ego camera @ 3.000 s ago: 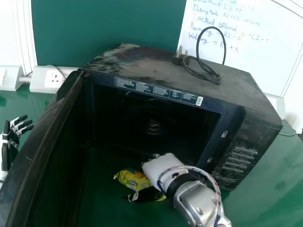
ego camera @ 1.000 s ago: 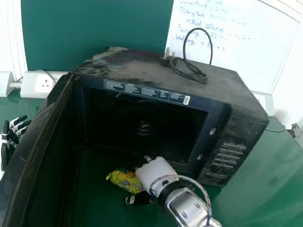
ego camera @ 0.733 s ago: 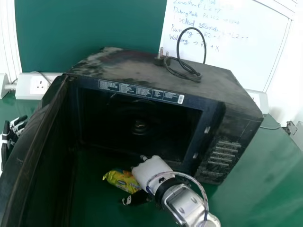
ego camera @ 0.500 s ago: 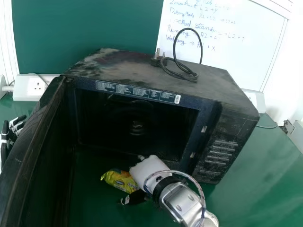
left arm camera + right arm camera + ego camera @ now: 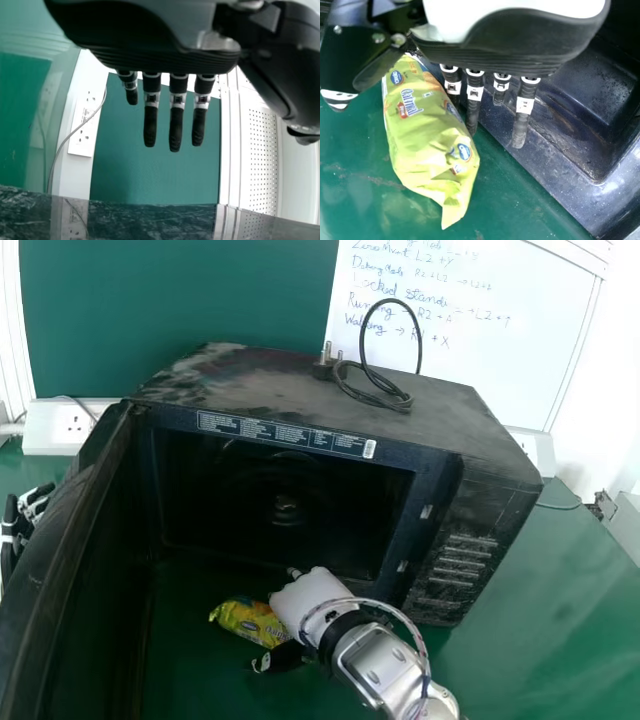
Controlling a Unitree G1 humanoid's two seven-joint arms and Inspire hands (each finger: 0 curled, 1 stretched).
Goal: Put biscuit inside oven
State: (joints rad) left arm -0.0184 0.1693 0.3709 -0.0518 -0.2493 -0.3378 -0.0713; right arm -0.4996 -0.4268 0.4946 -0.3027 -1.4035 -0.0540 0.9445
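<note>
your door (image 5: 95, 540) is open; grasping, lifting and insertion are left. the right hand (image 5: 312, 602) has its fingers (image 5: 521, 127) straight, gripping nothing. the biscuit packet (image 5: 427, 145) lies on the tabletop (image 5: 360, 200) between fingers and thumb (image 5: 342, 70); the microwave oven (image 5: 340, 400) stands beyond the fingers.

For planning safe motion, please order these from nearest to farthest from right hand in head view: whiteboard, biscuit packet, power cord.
1. Biscuit packet, just left of the right hand
2. Power cord, on top of the oven
3. Whiteboard, behind the oven
</note>
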